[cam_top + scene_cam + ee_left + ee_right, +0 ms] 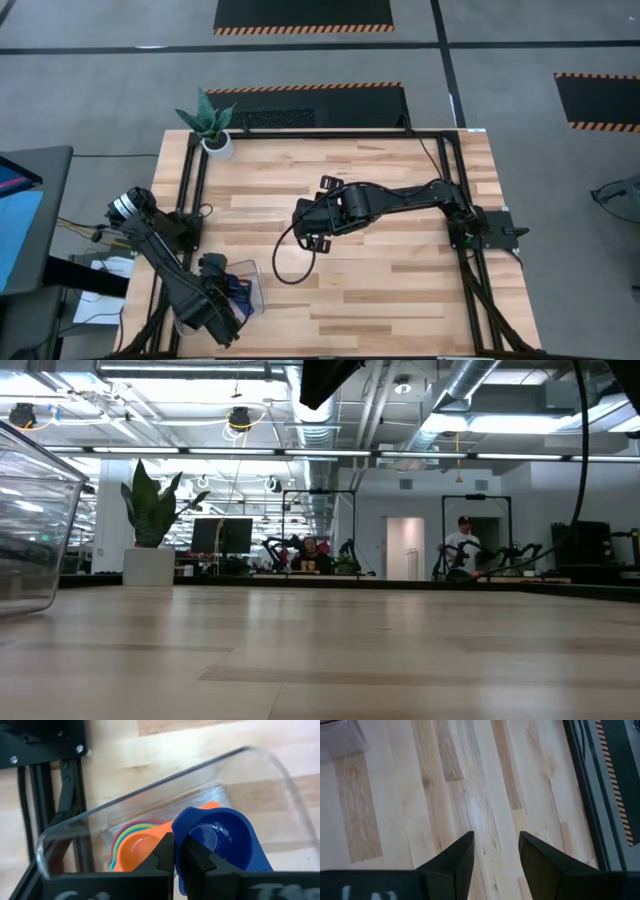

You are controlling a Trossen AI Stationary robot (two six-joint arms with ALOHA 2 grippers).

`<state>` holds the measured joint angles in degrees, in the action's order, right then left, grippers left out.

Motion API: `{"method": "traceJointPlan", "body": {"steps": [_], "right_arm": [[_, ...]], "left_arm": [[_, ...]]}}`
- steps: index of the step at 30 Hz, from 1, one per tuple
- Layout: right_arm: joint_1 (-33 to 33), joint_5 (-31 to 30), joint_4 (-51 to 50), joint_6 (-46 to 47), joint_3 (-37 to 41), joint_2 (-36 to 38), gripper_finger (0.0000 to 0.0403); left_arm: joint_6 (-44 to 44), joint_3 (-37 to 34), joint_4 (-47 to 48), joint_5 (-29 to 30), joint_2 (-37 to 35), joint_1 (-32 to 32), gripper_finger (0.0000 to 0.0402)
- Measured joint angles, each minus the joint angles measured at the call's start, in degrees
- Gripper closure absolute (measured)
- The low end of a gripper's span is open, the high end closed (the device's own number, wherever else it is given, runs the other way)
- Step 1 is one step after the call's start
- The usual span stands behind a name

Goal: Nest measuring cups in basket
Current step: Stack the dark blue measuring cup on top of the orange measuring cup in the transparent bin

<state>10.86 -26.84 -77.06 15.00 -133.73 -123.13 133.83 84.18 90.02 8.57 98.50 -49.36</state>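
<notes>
Basket (280,775) sits under the left gripper (178,857), pinched on a blue cup (225,840); right gripper (496,852) hovers parted, empty.

The left gripper (176,857) is blocking the blue cup's (220,840) handle — whether it is pinching that handle cannot be told. The nested cups (135,845) beneath the orange one are showing only thin coloured rims, their lower sides running off the wrist picture's edge. The basket (30,525) is being cut by the low view's edge — only one corner is showing.
</notes>
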Motion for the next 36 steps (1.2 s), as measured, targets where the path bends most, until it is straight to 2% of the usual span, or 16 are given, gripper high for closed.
{"method": "traceJointPlan", "body": {"steps": [4, 7, 15, 20, 28, 36], "right_arm": [[0.0, 0.0, 0.0, 0.0, 0.0, 0.0, 0.0227], [0.0, 0.0, 0.0, 0.0, 0.0, 0.0, 0.0227], [0.0, 0.0, 0.0, 0.0, 0.0, 0.0, 0.0226], [0.0, 0.0, 0.0, -0.3, 0.0, 0.0, 0.0226], [0.0, 0.0, -0.1, -0.5, 0.0, 0.0, 0.0226], [0.0, 0.0, -0.1, -0.5, 0.0, 0.0, 0.0226]], "left_arm": [[0.2, 0.0, 0.0, 3.4, 0.0, 0.0, 0.0401], [1.0, 0.0, 0.0, 3.4, 0.0, 0.0, 0.0401], [5.2, -1.2, 0.0, -8.3, 0.0, 0.0, 0.0401], [6.3, -3.0, -0.2, -12.7, 0.1, 0.0, 0.0401], [6.2, -2.3, 0.0, -16.8, 0.1, -1.0, 0.0400], [4.5, -2.3, -0.2, -16.9, 0.1, -2.2, 0.0381]]}}
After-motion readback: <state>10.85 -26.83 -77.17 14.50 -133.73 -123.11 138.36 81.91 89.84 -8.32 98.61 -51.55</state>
